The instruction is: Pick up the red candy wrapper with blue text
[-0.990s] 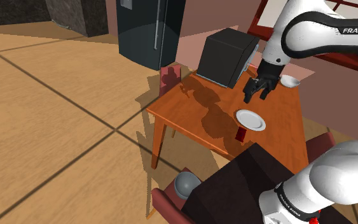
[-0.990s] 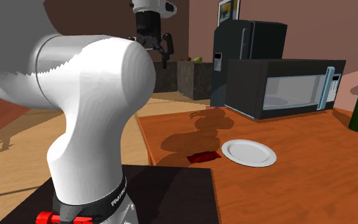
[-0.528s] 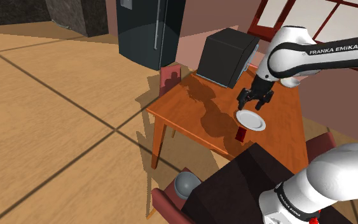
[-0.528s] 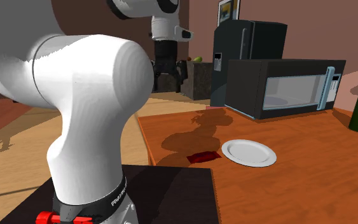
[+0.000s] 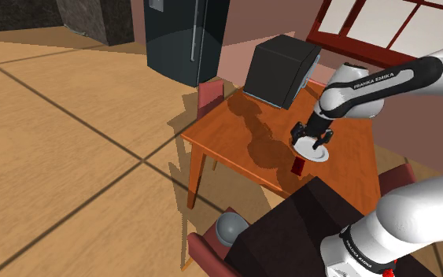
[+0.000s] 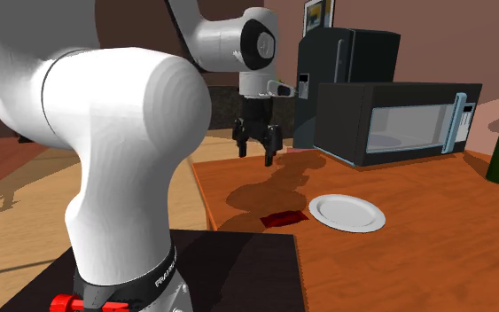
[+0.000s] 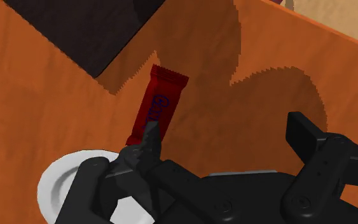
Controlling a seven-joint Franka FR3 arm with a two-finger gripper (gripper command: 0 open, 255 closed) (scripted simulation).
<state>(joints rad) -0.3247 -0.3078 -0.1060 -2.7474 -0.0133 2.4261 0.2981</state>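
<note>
The white Franka arm [image 5: 373,81] extends from its bulky base link [image 6: 123,115], with the forearm angled down toward the shoulder view's left. The wrist [image 6: 258,87] points almost straight down, and the all-black gripper [image 5: 311,145] hangs low beneath it. The jaws stand well apart, open and clasping nothing. In the wrist view the two black fingers [image 7: 151,135] are widely spread.

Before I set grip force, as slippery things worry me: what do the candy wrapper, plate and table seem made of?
The candy wrapper looks like thin red film with blue print, probably plastic or foil. The plate is plain matte white, perhaps ceramic; unclear. The table is orange-brown, seemingly finished wood.
</note>
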